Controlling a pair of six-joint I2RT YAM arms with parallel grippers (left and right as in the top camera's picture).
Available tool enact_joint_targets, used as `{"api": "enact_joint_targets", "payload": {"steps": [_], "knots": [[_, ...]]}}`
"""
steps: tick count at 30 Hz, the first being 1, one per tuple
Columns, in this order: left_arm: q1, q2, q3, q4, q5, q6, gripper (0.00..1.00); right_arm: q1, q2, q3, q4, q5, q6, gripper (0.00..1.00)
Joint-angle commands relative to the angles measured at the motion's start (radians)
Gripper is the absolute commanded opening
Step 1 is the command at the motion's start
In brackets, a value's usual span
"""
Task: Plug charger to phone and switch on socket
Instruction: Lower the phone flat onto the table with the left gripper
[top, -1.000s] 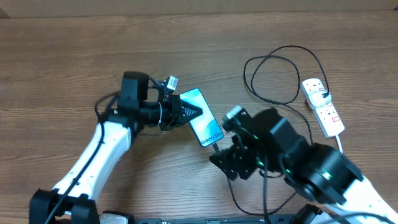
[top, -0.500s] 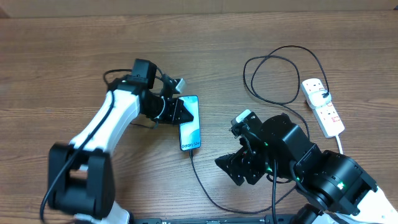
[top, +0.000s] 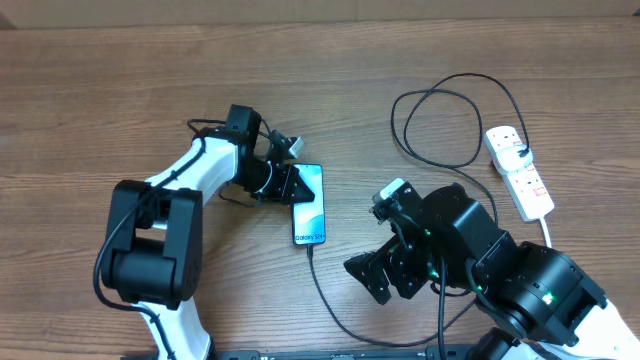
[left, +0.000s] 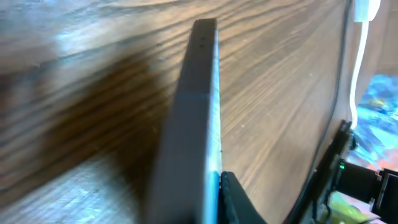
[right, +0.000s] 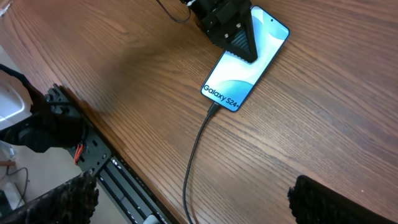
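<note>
Dragging the phone (top: 311, 208) risks pulling the charger (top: 322, 290) tip out of the phone's bottom edge, which the cable leaves almost straight. The right fingers (right: 339, 200) may also snag the cable loop when travelling to the socket (top: 522, 172), which lies well to the phone's right on the desk (top: 100, 100). The left fingers (right: 239, 38) clamp the phone's top end, one finger lying over the screen. The right fingers stand spread and empty, near the phone's bottom end, off to its right.
</note>
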Motion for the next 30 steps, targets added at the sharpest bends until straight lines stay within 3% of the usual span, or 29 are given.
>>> {"api": "enact_joint_targets", "payload": {"steps": [1,23,30], "knots": [[0.014,0.023,0.018,0.008,-0.064,0.017,0.15,0.004,0.001,0.028,-0.001,0.010,0.000,1.00],[0.017,0.023,0.018,0.032,-0.066,0.012,0.19,0.004,0.053,0.028,0.000,0.010,0.000,1.00],[0.017,0.023,0.018,0.032,-0.063,-0.069,0.24,0.004,0.053,0.028,-0.001,0.010,0.000,1.00]]}}
